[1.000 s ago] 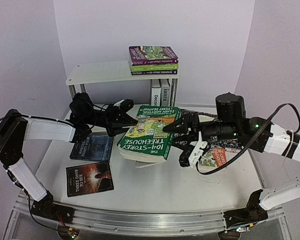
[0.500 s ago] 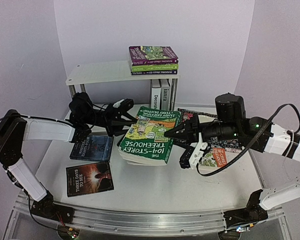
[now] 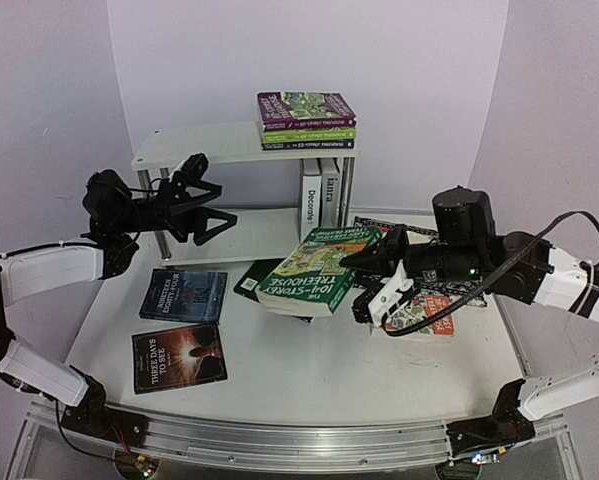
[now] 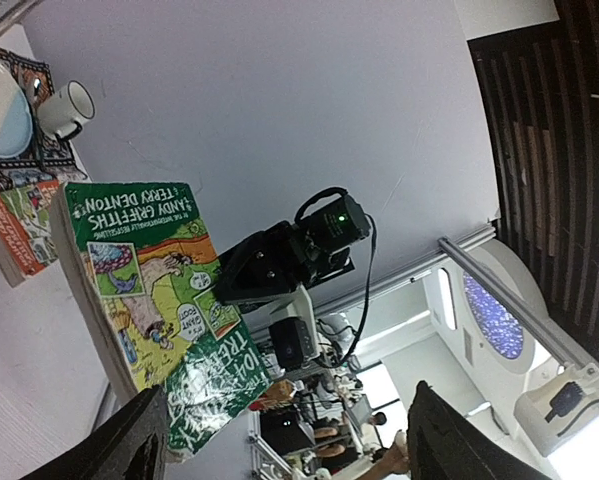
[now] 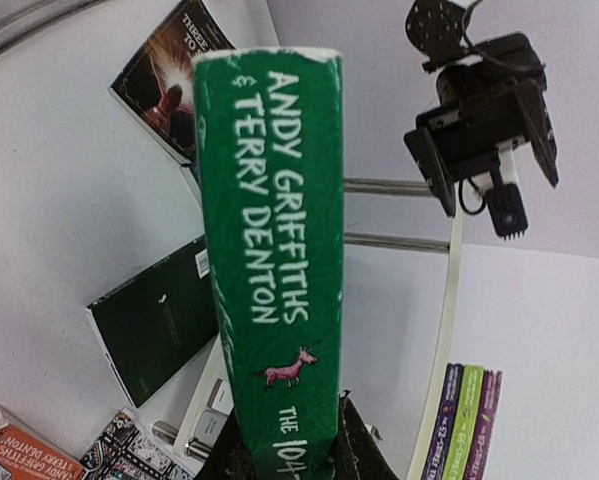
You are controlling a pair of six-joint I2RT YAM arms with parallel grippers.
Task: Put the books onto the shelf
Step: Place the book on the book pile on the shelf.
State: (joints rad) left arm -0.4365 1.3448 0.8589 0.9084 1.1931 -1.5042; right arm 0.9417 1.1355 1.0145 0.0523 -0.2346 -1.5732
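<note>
The left gripper hung in front of the shelf, near its left legs. Its fingers were spread wide with nothing in them. A blue book lay flat in front of the shelf. Further right, the right gripper pinched the big green book at one end. The book was tilted, in front of the shelf. A stack of books sat on top of the shelf.
</note>
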